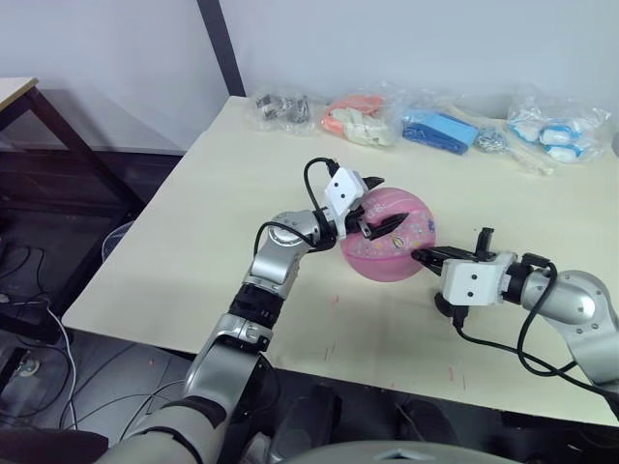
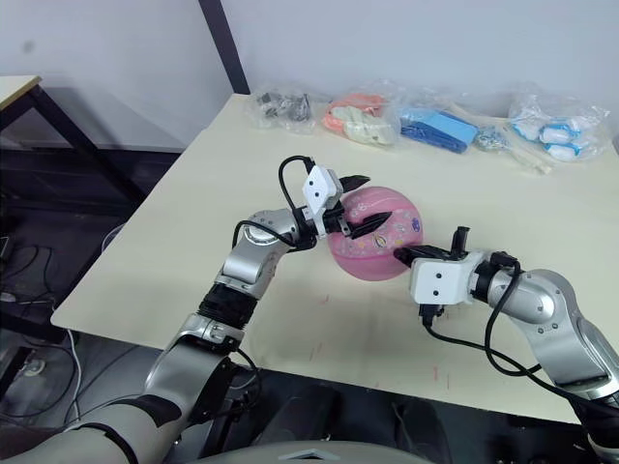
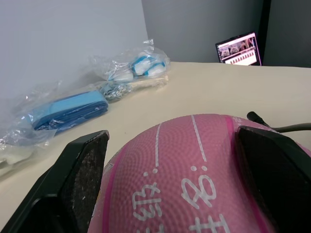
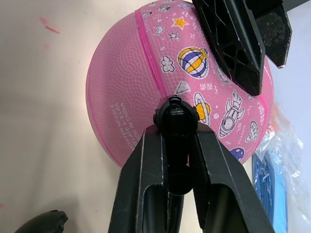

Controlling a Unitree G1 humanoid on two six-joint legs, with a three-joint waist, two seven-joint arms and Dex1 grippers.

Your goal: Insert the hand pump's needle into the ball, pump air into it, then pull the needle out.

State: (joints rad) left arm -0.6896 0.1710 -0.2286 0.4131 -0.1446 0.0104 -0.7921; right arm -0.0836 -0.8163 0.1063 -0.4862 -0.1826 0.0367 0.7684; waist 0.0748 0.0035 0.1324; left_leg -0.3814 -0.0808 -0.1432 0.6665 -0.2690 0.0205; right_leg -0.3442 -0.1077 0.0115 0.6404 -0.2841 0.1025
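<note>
Pink rubber ball (image 1: 387, 235) with cartoon prints of rockets and balloons, round and full, resting near the middle of the pale cream table (image 1: 193, 242). Clasped from above by the left gripper (image 1: 375, 207), its two black fingers (image 3: 80, 182) spread wide across the ball's upper curve, one on each side. Met at its right side by the right gripper (image 1: 426, 255), fingers closed narrow on a small black fitting (image 4: 176, 116) whose tip presses against the ball's surface; needle itself hidden at the contact. Thin black cable of the right gripper looping from beneath the wrist back to the right arm. Small red marks (image 1: 334, 302) scattered on the table near the front edge. Along the far edge, a row of clear plastic bags: dark metal pieces (image 1: 280, 108), orange and white items (image 1: 360, 120), a flat blue object (image 1: 440, 130), and blue-and-white pieces (image 1: 561, 130). Black metal post (image 1: 221, 43) rising behind the table's far left corner, grey wall (image 1: 387, 39) beyond. Small lit screen (image 3: 238, 48) standing past the table in the left wrist view.
</note>
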